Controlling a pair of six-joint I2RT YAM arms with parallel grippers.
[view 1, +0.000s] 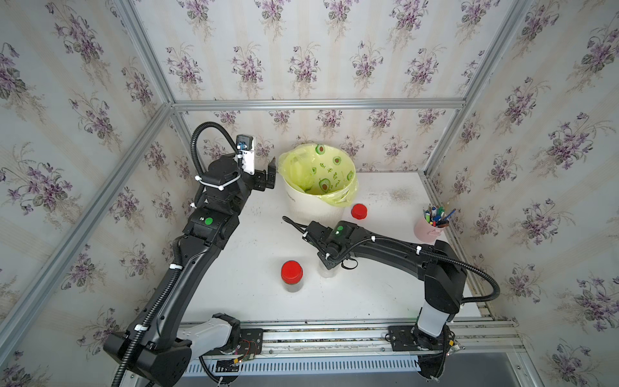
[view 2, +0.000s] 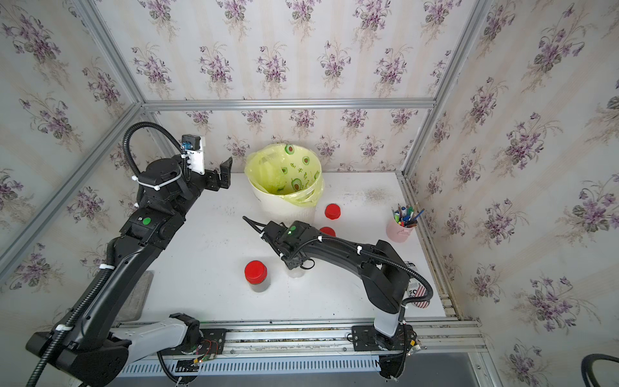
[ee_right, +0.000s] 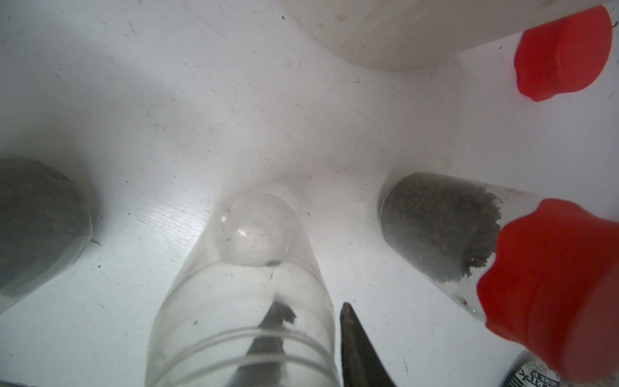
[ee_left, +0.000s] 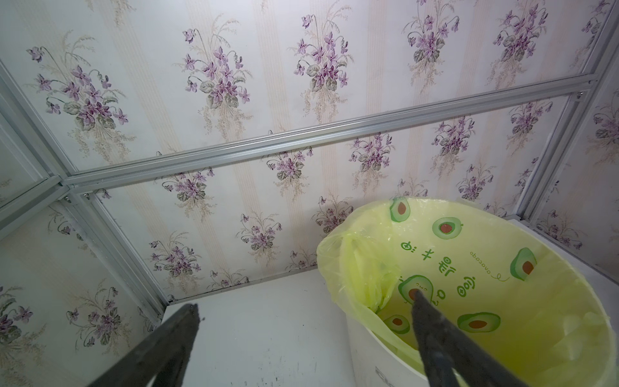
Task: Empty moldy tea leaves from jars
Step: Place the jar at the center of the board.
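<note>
**Item 1.** Table (view 1: 251, 258): white. Clock directions are taken from its centre, as seen in both top views.

**Item 2.** Jar 1 (ee_right: 241, 284): at 6 o'clock, upright and uncapped. Only a few dark specks are seen inside.

**Item 3.** Right gripper (ee_right: 315, 306): pointed down over jar 1. The jaws are narrowly parted astride the jar wall. 1 finger (ee_right: 264, 335) is seen through the glass inside, clear of the wall; the other is just outside.

**Item 4.** Jar 2 (view 1: 291, 276): at 8 o'clock, near jar 1, upright and red-capped. Moldy tea leaves (view 2: 258, 284) are seen as a dark mass through its wall.

**Item 5.** Jar 3 (view 2: 327, 231): at 1 o'clock of jar 1, red-capped, largely hidden by the right arm. Dark leaves are shown in it by the right wrist view.

**Item 6.** Loose red cap (view 1: 359, 211): at 1 o'clock, just beside the bin.

**Item 7.** Bin (view 1: 301, 204): cream, at 12 o'clock, lined with a yellow avocado-print bag (view 1: 321, 167).

**Item 8.** Left gripper (view 1: 272, 174): held in the air at 9 o'clock of the bin, jaws wide and empty.

**Item 9.** Pink pen cup (view 1: 426, 229): at 3 o'clock.
</note>
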